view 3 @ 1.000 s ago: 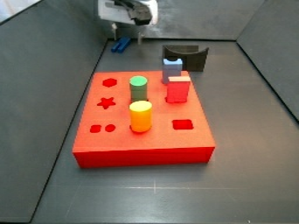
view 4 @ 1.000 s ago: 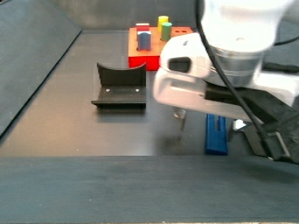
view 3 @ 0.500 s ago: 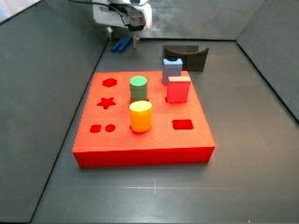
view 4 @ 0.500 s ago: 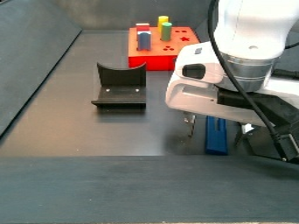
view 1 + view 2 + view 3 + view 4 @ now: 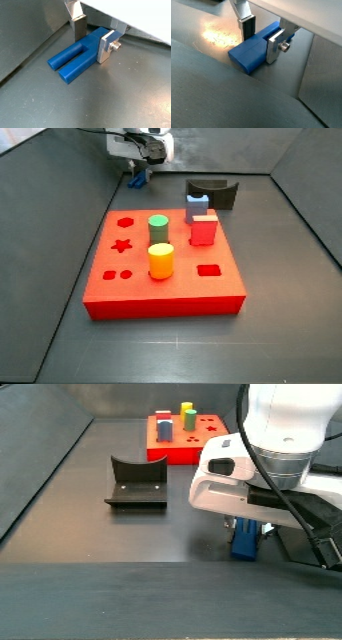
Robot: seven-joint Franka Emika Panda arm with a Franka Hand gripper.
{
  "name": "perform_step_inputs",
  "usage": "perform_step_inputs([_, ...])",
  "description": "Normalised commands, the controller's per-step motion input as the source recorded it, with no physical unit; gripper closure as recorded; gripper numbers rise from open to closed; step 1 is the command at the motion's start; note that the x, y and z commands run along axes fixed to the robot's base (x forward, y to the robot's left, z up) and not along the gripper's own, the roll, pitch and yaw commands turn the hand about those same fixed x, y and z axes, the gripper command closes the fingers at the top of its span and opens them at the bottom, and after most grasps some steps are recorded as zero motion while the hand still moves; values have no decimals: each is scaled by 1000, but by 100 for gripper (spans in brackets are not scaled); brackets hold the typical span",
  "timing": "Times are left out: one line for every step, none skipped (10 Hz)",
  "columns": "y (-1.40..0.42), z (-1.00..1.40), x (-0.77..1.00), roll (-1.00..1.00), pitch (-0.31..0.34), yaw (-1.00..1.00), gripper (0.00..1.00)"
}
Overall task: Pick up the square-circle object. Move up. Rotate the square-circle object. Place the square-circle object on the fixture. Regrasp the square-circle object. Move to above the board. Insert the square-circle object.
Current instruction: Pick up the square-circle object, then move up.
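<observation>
The square-circle object (image 5: pixel 80 56) lies on the floor at the board's (image 5: pixel 201 288) 11 o'clock, straddled by the gripper (image 5: pixel 93 39), whose fingers flank without visibly clamping it; an off-centre squeeze could twist it.

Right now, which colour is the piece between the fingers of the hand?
Dark blue. The square-circle object lies on the floor between the fingers of the hand, clearest in a wrist view.
</observation>
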Motion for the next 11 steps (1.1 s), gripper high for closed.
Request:
perform_step_inputs([0,0,0,0,0,0,100])
perform_step_inputs([0,0,0,0,0,0,100])
perform_step_inputs([0,0,0,0,0,0,100])
perform_step_inputs([0,0,0,0,0,0,100])
perform_step_inputs([0,0,0,0,0,0,100])
perform_step_inputs([0,0,0,0,0,0,100])
perform_step_inputs([0,0,0,0,0,0,100])
perform_step_inputs([0,0,0,0,0,0,100])
perform_step_inputs([0,0,0,0,0,0,100])
perform_step_inputs([0,0,0,0,0,0,100])
perform_step_inputs([0,833,0,0,0,0,100])
